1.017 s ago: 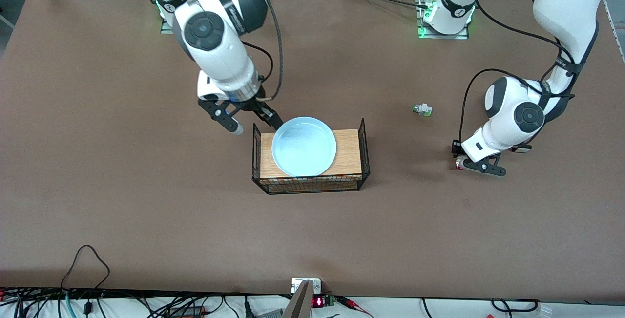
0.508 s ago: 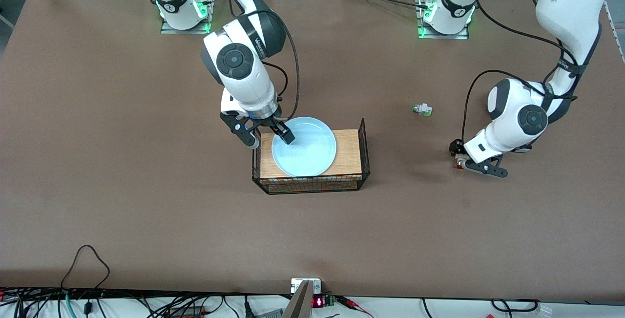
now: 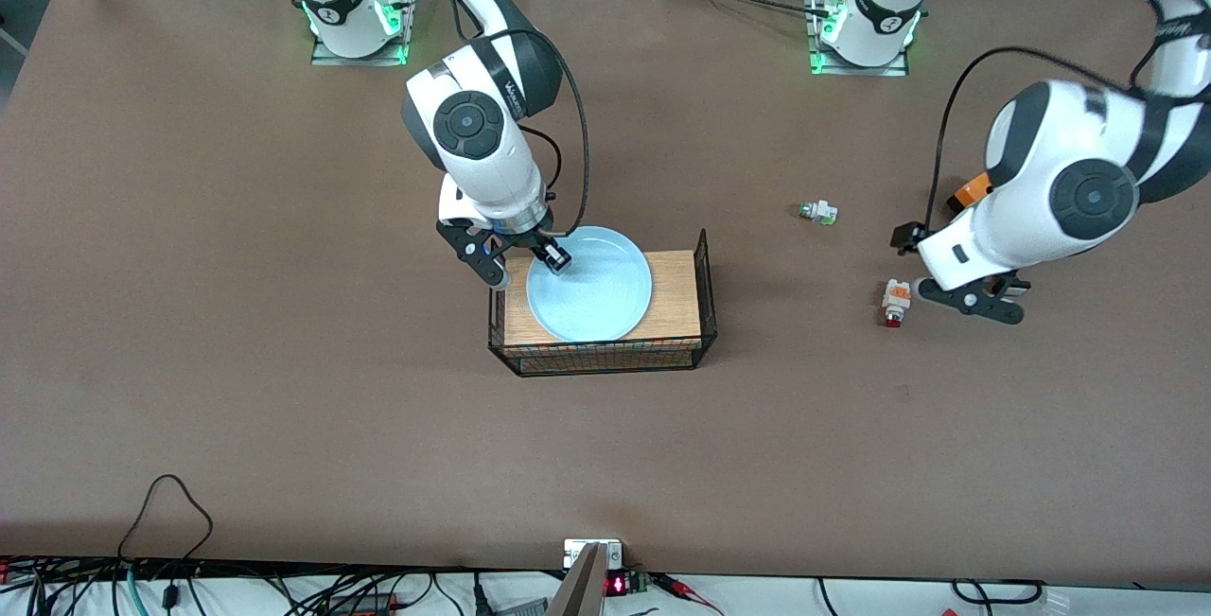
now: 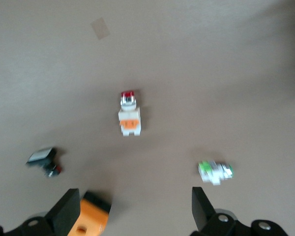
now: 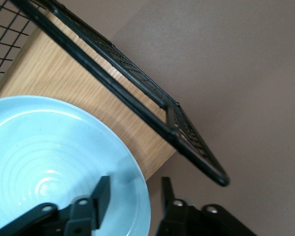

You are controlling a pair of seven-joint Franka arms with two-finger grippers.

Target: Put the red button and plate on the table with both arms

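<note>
Red button [image 3: 895, 302] lies released on the table [image 3: 236, 360], right of frame centre. Left gripper [image 3: 974, 299] hangs over it, fingers spread and empty. Plate [image 3: 588, 283] sits on the wire rack [image 3: 602, 351], centre frame. Right gripper [image 3: 518, 261] straddles its rim, fingers apparently not yet clenched, positioned for lifting.
</note>
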